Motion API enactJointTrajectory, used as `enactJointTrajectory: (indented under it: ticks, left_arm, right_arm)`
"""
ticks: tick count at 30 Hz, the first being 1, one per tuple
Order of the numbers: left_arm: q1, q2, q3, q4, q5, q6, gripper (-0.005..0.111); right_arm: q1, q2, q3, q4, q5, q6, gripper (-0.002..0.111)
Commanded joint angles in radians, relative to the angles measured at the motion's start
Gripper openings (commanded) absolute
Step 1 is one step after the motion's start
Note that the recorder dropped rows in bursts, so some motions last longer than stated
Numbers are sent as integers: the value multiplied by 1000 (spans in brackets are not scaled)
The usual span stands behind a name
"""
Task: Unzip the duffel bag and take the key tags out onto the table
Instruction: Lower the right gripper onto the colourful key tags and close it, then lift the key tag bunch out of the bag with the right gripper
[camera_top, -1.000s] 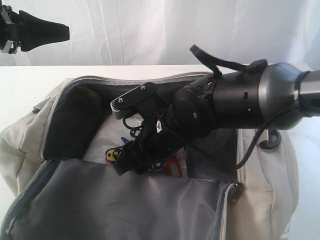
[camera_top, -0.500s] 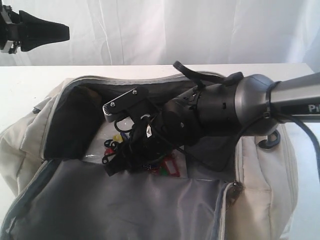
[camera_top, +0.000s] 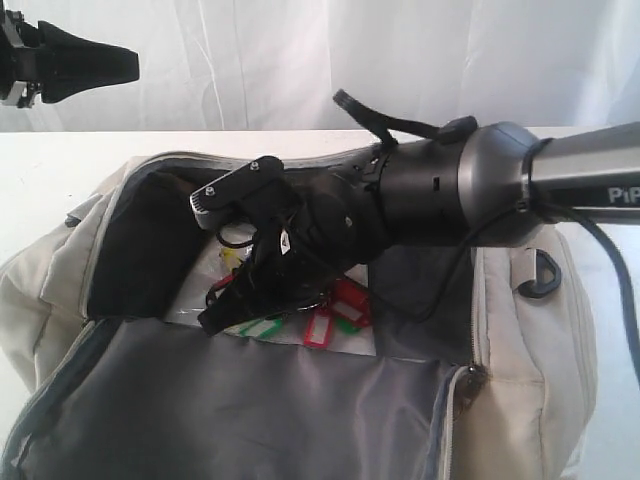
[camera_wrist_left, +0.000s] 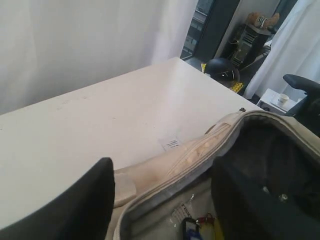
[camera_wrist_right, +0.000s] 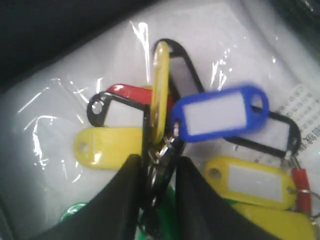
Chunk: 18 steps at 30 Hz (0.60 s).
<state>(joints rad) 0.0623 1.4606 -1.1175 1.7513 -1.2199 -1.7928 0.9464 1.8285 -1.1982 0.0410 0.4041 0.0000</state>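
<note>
The duffel bag (camera_top: 520, 400) lies unzipped on the table (camera_top: 60, 180), its grey lining showing. My right gripper (camera_top: 225, 315) reaches down into the opening. In the right wrist view its black fingers (camera_wrist_right: 127, 200) stand close together on the metal ring of the key tags (camera_wrist_right: 220, 112), with yellow, blue, black, red and green tags fanned out over clear plastic. Red and green key tags (camera_top: 320, 325) show beside the fingers. My left gripper (camera_top: 100, 62) hovers high at the far left, open and empty (camera_wrist_left: 162, 170), over the bag's rim (camera_wrist_left: 200, 150).
A white paper barcode tag (camera_wrist_left: 172, 144) lies on the table (camera_wrist_left: 100, 115) by the bag's edge. A dark D-ring (camera_top: 540, 275) sits on the bag's right side. White curtains hang behind the table. The right arm's cable loops over the bag opening.
My right gripper has slid left inside the bag and its jaws have closed onto the key tags' ring; red tags now show to its right. The left gripper has stayed still.
</note>
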Motion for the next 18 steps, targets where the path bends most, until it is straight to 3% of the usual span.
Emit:
enactJointTrajectory:
  ticks: [1,7,18]
  left_arm:
    - [-6,-14,38,-7,-1,9,61]
    - [-6,-14,149,-7,-1,48,61]
    - [-4,-16,152,-7,-1,87,61]
  right_arm:
    - [-11,-89,-26,-41,21,0,0]
    - [-42,-206,-26,-70,83,0,0]
    - [-42,-477,-26,-86,86,0,0]
